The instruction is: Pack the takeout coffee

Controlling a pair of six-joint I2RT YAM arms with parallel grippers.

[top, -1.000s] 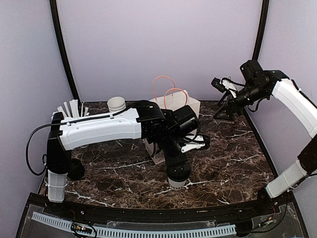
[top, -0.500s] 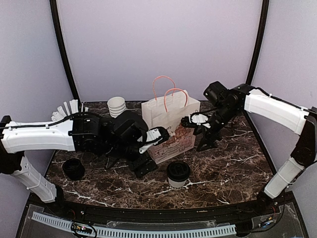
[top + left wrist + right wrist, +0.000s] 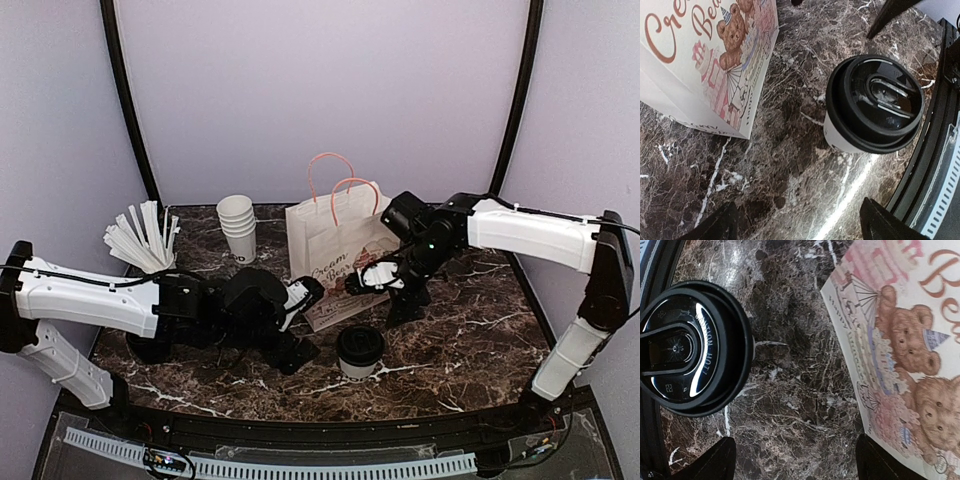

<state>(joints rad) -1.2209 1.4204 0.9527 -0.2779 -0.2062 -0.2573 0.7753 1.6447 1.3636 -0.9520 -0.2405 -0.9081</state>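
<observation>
The takeout coffee [image 3: 360, 350], a small white cup with a black lid, stands on the marble table in front of a white paper bag [image 3: 335, 245] printed with bears. My left gripper [image 3: 293, 352] hangs low just left of the cup, open, with only bare table between its fingers. In the left wrist view the cup [image 3: 872, 102] lies ahead to the right of the left gripper [image 3: 797, 222] and the bag [image 3: 705, 60] to the left. My right gripper [image 3: 402, 303] is open beside the bag's right front corner. Its wrist view shows the cup [image 3: 690, 347], the bag [image 3: 905, 340] and the empty right gripper [image 3: 796, 457].
A stack of nested white cups [image 3: 238, 222] and a cup of paper-wrapped straws [image 3: 145, 245] stand at the back left. A black round object [image 3: 148, 346] sits half hidden behind my left arm. The table's black front rim [image 3: 300, 425] runs close to the coffee.
My left arm has swung back to the left and dropped low beside the cup. My right arm has come down from the back right to the bag's front corner.
</observation>
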